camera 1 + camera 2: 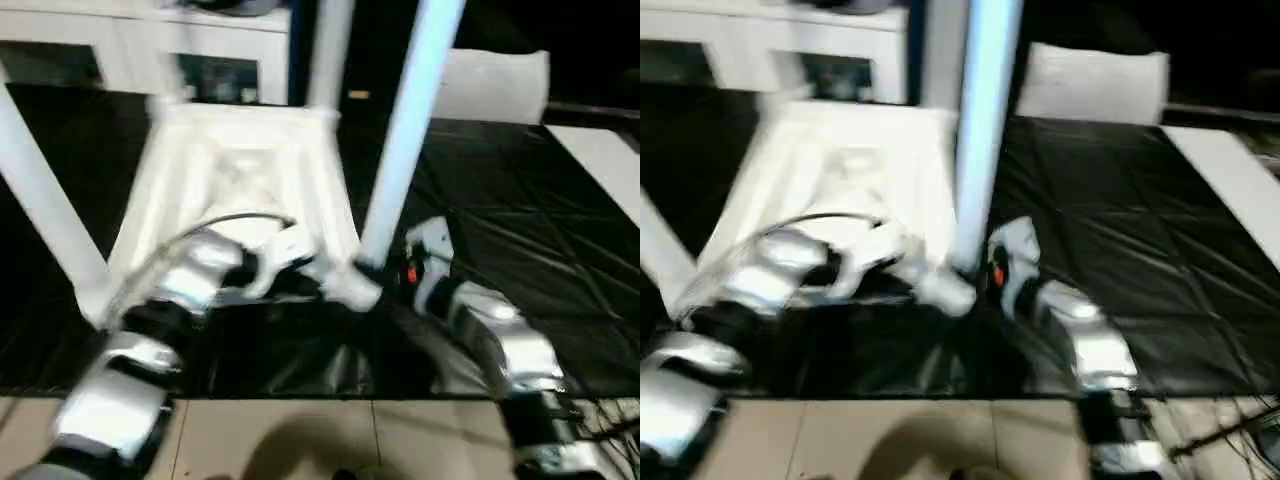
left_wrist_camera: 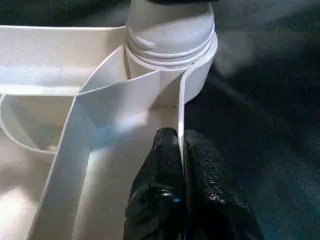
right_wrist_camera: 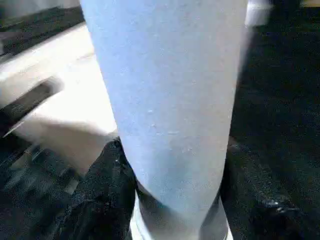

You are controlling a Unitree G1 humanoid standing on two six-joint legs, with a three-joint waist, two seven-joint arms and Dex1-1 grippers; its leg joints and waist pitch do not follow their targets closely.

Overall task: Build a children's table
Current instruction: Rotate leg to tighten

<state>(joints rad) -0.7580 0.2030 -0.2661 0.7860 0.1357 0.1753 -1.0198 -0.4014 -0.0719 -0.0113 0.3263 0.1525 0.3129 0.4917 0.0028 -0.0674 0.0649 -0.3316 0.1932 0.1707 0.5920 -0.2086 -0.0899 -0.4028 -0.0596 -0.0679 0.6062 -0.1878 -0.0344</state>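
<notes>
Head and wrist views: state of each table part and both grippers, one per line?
White plastic ribbed tabletop: upside down on the black sheet, ribs facing up.
Near-right white tube leg: standing in its corner socket.
Other white tube legs: three more standing up from the tabletop.
Left gripper: shut on the tabletop's thin side rim beside the socket.
Right gripper: black fingers around the near-right leg's base.

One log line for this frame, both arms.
left gripper: shut on tabletop rim | right gripper: fingers around leg near corner socket | four legs upright
</notes>
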